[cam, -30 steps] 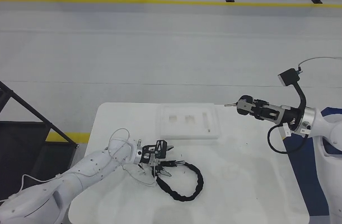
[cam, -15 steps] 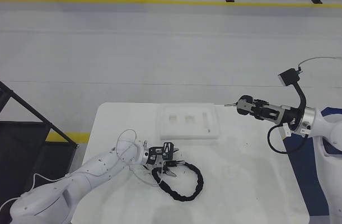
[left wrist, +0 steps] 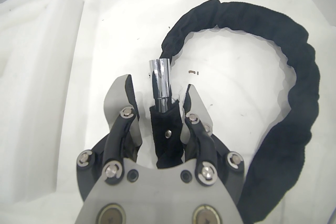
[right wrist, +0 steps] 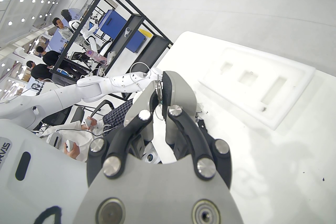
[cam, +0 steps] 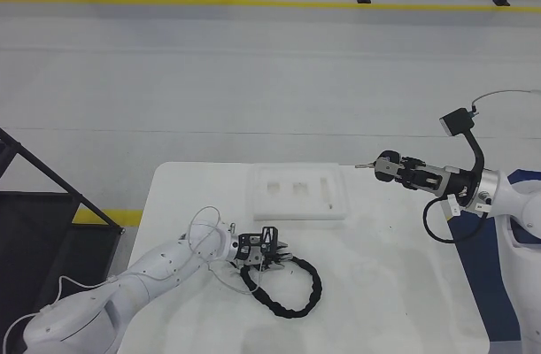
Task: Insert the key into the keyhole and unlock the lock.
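Observation:
The lock is a black fabric-sleeved chain (cam: 314, 281) lying in a loop on the white table, with a chrome cylinder end (left wrist: 160, 78). My left gripper (left wrist: 160, 89) is open and low over the table, its fingers (left wrist: 130, 93) on either side of that cylinder end and apart from it. In the top view the left gripper (cam: 272, 247) sits at the loop's left end. My right gripper (cam: 382, 165) hangs in the air off the table's far right side, shut on the key (right wrist: 158, 90), whose thin tip (cam: 362, 165) points left.
A white foam tray (cam: 257, 208) with several shallow recesses lies at the table's far middle, just beyond the lock; its wall (left wrist: 39, 51) is close beside the left gripper. Bare table (cam: 412, 283) lies between the lock and the right arm.
The left arm has slid right along the table, bringing its open fingers around the lock's chrome end. The right arm and key have stayed still.

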Tool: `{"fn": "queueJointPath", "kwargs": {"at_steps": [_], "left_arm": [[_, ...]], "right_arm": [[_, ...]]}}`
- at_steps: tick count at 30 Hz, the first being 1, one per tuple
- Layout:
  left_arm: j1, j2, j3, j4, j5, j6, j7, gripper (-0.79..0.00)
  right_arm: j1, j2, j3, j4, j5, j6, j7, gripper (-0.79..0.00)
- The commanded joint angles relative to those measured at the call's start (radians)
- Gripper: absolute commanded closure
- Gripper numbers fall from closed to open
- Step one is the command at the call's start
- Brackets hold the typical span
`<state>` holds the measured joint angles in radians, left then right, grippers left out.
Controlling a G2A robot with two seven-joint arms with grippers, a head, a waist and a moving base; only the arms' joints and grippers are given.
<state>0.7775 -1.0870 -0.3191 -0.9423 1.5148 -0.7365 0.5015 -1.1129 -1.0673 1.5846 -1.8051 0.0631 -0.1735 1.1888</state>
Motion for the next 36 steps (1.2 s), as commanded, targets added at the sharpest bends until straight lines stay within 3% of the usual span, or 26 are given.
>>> {"fn": "queueJointPath", "kwargs": {"at_steps": [1,4,5,6,7,15,21,29,36], "left_arm": [[0.001,-0.006,-0.001,0.003,0.004,-0.007,-0.012,-0.363],[0.004,-0.014,-0.005,0.012,0.003,-0.008,-0.025,-0.351],[0.004,-0.016,-0.007,0.016,0.002,-0.008,-0.028,-0.289],[0.005,-0.018,-0.01,0.019,-0.001,-0.01,-0.029,-0.092],[0.005,-0.019,-0.012,0.022,-0.001,-0.011,-0.03,0.0],[0.006,-0.026,-0.032,0.016,0.011,-0.029,0.002,0.0],[0.004,-0.013,-0.066,-0.027,0.025,-0.037,0.084,0.0],[-0.004,0.015,-0.137,-0.144,0.029,-0.049,0.146,0.0],[-0.008,0.029,-0.196,-0.262,0.008,-0.061,0.132,0.0]], "right_arm": [[0.0,0.0,0.0,0.0,0.0,0.0,0.0,0.0],[0.0,0.0,0.0,0.0,0.0,0.0,0.0,0.0],[0.0,0.0,0.0,0.0,0.0,0.0,0.0,0.0],[0.0,0.0,0.0,0.0,0.0,0.0,0.0,0.0],[0.0,0.0,0.0,0.0,0.0,0.0,0.0,0.0],[0.0,0.0,0.0,0.0,0.0,0.0,0.0,0.0],[0.0,0.0,0.0,0.0,0.0,0.0,0.0,0.0],[-0.01,0.0,-0.013,-0.011,0.003,0.0,0.006,0.0],[-0.054,0.015,-0.078,-0.11,-0.071,0.071,0.137,0.0]]}}
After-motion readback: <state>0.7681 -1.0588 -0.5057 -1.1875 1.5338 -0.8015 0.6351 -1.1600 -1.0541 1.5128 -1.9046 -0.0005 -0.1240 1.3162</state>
